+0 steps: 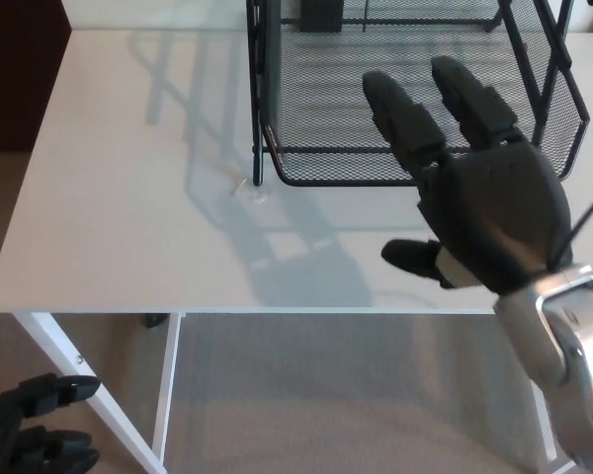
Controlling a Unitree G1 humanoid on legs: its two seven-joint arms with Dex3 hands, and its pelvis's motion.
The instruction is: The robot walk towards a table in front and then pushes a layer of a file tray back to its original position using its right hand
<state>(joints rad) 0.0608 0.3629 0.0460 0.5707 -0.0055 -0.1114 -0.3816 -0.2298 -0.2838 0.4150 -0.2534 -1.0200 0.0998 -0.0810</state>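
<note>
A black wire-mesh file tray layer (346, 118) juts out toward me from its black frame (256, 89) at the back of the white table (128, 197). My right hand (474, 188) hovers open in front of the layer's front rim, palm down, its two fingers (405, 104) stretched over the mesh and its thumb out to the left. It holds nothing. My left hand (25, 434) hangs low at the bottom left, below the tabletop, beside the table leg.
The table's front edge (237, 310) runs across the middle of the picture, with white legs (168, 385) and beige carpet (326, 395) below. A dark wall or cabinet (15, 69) stands at the far left.
</note>
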